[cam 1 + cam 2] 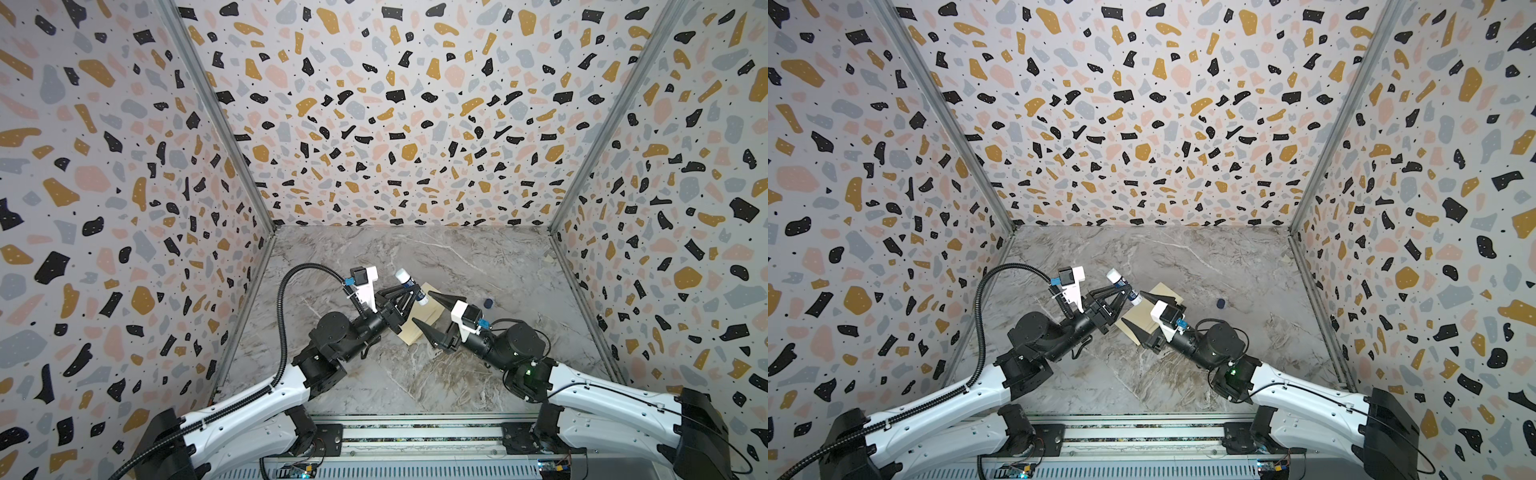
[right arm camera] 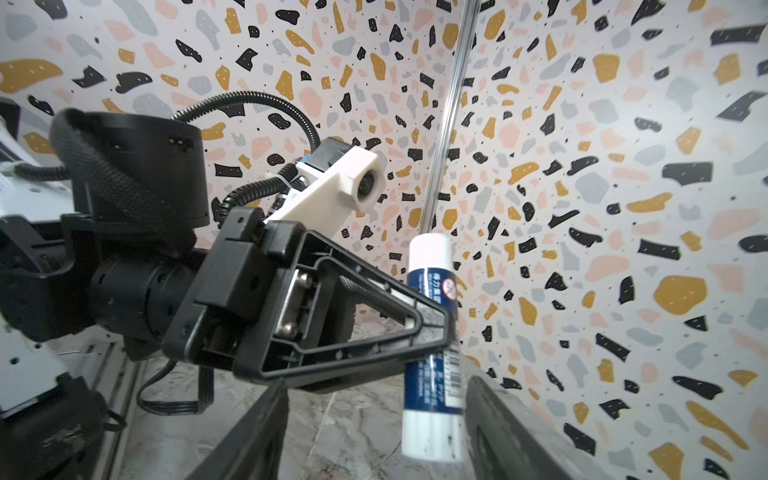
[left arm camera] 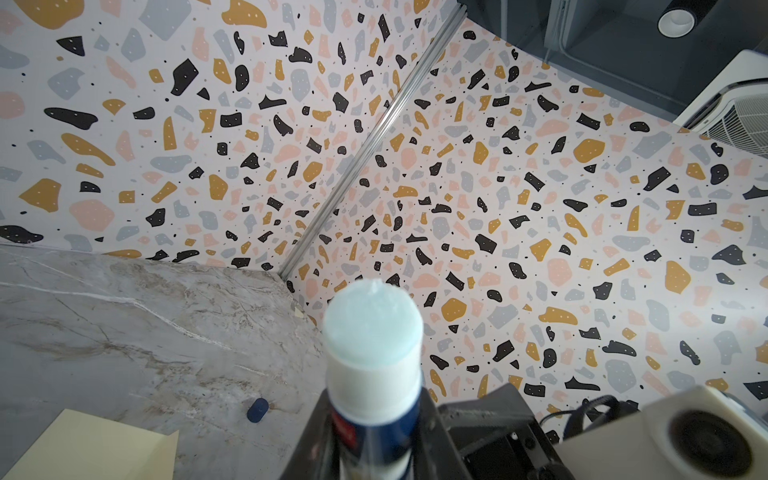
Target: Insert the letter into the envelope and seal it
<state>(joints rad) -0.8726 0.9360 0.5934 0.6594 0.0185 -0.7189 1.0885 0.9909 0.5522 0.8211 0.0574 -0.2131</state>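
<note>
Top view: envelope mid-worktop, beneath both sets of jaws
Left jaws: clamped on glue stick
Right jaws: apart

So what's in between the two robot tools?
The glue stick. The left tool grips its middle, and one end sits between the open fingers of the right tool. The right wrist view shows this best; both top views show it too.

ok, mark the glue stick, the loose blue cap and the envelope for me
glue stick (image 2: 430, 384): right wrist view, on the blue label of its barrel.
cap (image 1: 488, 304): in a top view, middle of the cap lying on the table.
envelope (image 3: 91, 449): left wrist view, on its pale yellow face.
</note>
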